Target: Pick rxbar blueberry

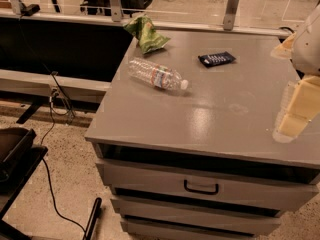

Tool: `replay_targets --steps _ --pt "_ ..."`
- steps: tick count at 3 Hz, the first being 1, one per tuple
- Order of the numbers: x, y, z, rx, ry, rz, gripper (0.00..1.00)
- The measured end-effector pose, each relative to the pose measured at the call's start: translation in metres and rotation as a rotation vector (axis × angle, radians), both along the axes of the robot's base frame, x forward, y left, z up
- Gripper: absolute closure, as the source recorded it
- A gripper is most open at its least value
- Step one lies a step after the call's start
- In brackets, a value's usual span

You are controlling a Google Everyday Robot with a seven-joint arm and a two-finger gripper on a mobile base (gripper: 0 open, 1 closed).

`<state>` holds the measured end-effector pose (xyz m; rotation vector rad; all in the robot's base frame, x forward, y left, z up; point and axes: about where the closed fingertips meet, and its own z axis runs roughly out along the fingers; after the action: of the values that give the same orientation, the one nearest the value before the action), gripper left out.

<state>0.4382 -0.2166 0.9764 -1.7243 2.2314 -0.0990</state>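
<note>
Gripper (296, 113) sits at the far right edge of my frame, about mid-height, its pale yellowish body hanging over the right side of the desk (210, 126). From this angle I cannot tell how wide it is set, and I see nothing held in it.

Starting at the left, a dark cable (49, 151) trails down across the speckled floor, past a black piece of equipment (14, 154) in the lower left corner. Moving onto the grey desk, a crumpled green chip bag (148, 34) lies at the upper left corner of the top. Just below it and a little right, a clear plastic bottle (156, 75) lies on its side, its white cap pointing toward the lower right.

Further right, the rxbar blueberry (216, 59) lies flat near the back of the desk, a dark wrapper with pale lettering, apart from both the bottle and the bag. It lies to the upper left of the gripper, well apart from it, with bare desk between them.

Below the top, a drawer front carries a black handle (201, 187).
</note>
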Motion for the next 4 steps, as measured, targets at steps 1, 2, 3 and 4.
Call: replay_targets --steps 1,2,3,4 --pt "0.0 0.0 0.0 0.0 0.0 0.0 0.0" --pt "0.018 -0.003 0.009 0.018 -0.049 0.007 0.0" --pt "0.067 -0.01 0.018 0.069 -0.11 0.022 0.0" --pt "0.136 -0.006 0.02 0.147 -0.144 0.039 0.0"
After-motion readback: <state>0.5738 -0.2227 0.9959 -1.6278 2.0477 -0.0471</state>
